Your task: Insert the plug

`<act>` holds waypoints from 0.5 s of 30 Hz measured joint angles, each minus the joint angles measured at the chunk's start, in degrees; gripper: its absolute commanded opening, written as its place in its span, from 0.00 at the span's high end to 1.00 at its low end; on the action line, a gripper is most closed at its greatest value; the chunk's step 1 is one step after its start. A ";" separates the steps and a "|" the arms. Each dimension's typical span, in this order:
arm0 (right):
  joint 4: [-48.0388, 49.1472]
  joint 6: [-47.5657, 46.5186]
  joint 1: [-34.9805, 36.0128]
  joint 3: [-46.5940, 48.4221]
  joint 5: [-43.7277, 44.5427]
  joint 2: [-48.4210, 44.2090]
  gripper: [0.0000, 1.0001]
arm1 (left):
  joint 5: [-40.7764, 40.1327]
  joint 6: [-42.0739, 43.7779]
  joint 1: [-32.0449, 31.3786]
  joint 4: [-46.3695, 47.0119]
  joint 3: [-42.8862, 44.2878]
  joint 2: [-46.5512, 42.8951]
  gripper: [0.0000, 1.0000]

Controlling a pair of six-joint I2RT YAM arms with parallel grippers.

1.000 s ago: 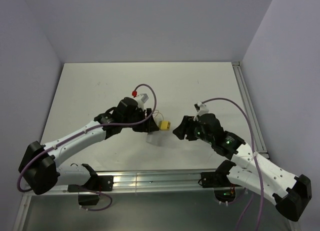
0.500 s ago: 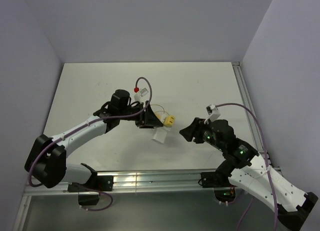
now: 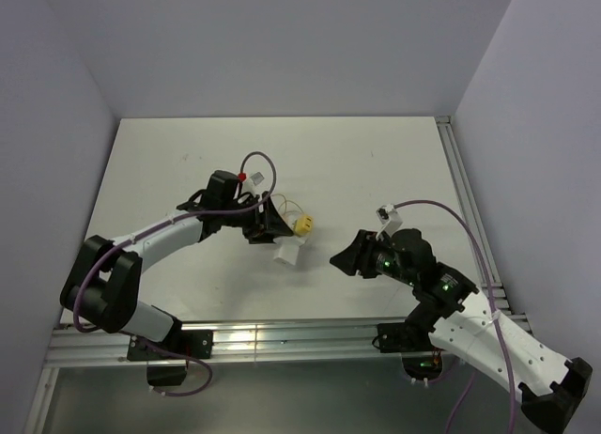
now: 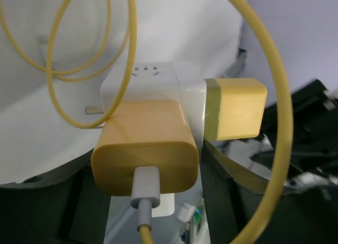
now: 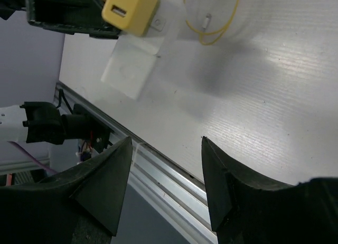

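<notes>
Jaws of the left gripper point(image 3: 279, 227) clamp the wired yellow connector point(image 4: 142, 154) seated on a white block point(image 4: 153, 88) — the plug point(image 4: 235, 109) sits flush against that block's near face. Right gripper point(image 5: 166, 143) jaws gape, empty — over the table point(image 5: 253, 85).

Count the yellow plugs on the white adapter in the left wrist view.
2. The cabled plug sits on the white adapter's near face; the plug, cable-free, sits on its right side. Others may be hidden behind the adapter.
</notes>
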 measured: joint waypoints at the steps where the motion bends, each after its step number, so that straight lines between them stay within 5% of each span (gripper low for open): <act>1: 0.15 0.00 0.00 -0.07 -0.13 0.44 0.38 | -2.08 0.76 0.07 -0.83 0.00 0.24 1.00; 15: 5.20 0.61 0.00 -1.73 -1.84 6.27 0.39 | -40.65 8.85 -3.21 -21.73 8.46 3.04 1.00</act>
